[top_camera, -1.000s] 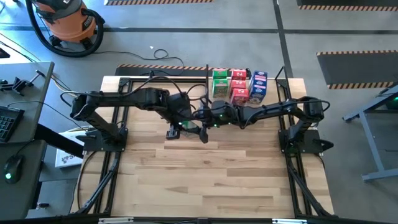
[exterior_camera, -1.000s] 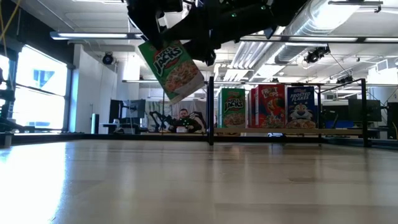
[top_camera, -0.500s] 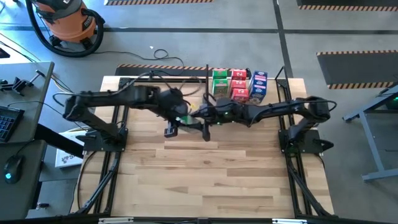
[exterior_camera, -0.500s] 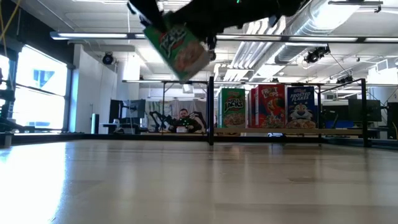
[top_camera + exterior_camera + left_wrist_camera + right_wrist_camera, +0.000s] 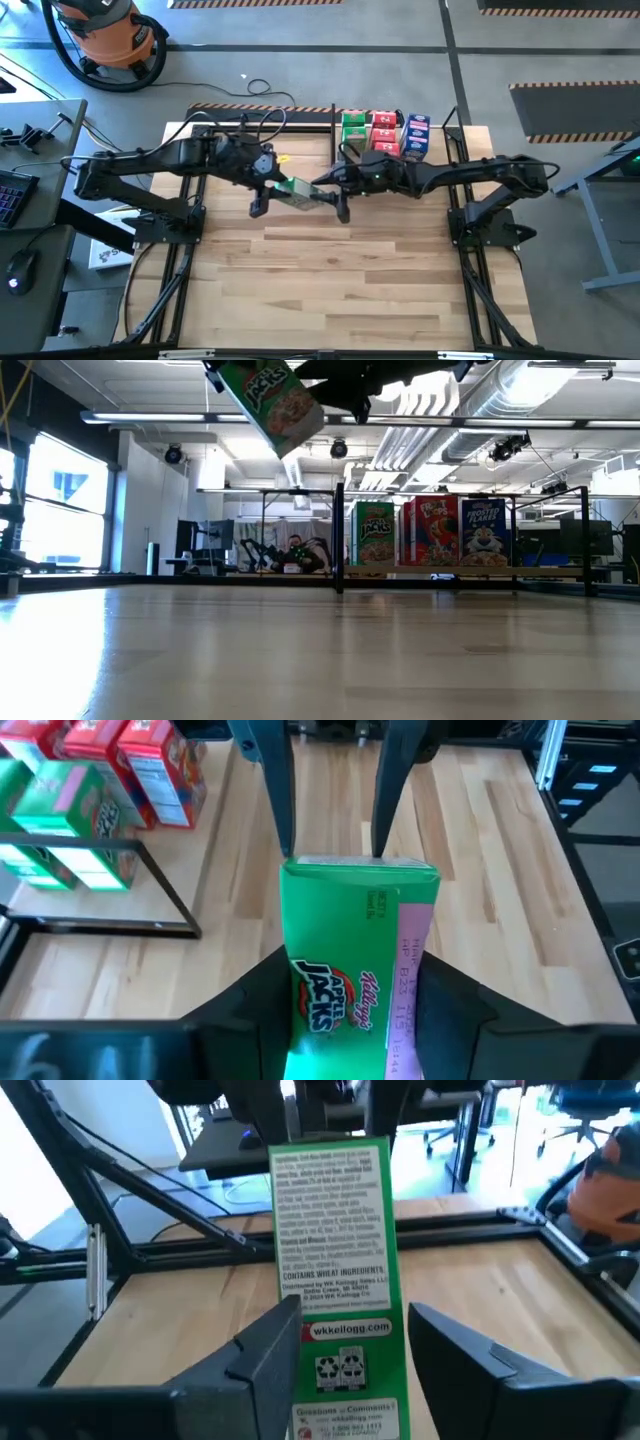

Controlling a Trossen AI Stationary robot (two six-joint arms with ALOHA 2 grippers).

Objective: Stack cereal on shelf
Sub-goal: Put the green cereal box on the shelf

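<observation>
A green cereal box (image 5: 293,192) hangs high above the table's middle, tilted in the low view (image 5: 272,400). My left gripper (image 5: 268,196) is shut on its left end and my right gripper (image 5: 330,197) on its right end. The shelf (image 5: 333,125), a thin black rod rack with an upright post (image 5: 340,535), stands at the table's far edge. Green (image 5: 374,535), red (image 5: 430,532) and blue (image 5: 483,532) cereal boxes stand upright in it, to the right of the post. My left gripper pinches the green box's left end (image 5: 345,1020) between its two fingers, one on each wide face. The fingers slant down from the table's left and lie along the box. The box is lifted clear and tilted. My right gripper pinches the opposite end (image 5: 345,1365) between its two fingers (image 5: 285,810), which lie along the box's two wide faces. The fingers come almost level from the table's right. The box reaches out past the fingertips, clear of the table.
The wooden table top (image 5: 330,280) lies bare under and in front of the box. Black base frames (image 5: 165,225) run along the left and right edges. An orange vacuum (image 5: 105,30) stands on the floor beyond the table.
Both grippers have gone up with the green box, which now hangs higher over the table and more tilted. The left arm has drawn back toward the table's left edge and its gripper has tipped up; the right gripper has moved slightly toward the right.
</observation>
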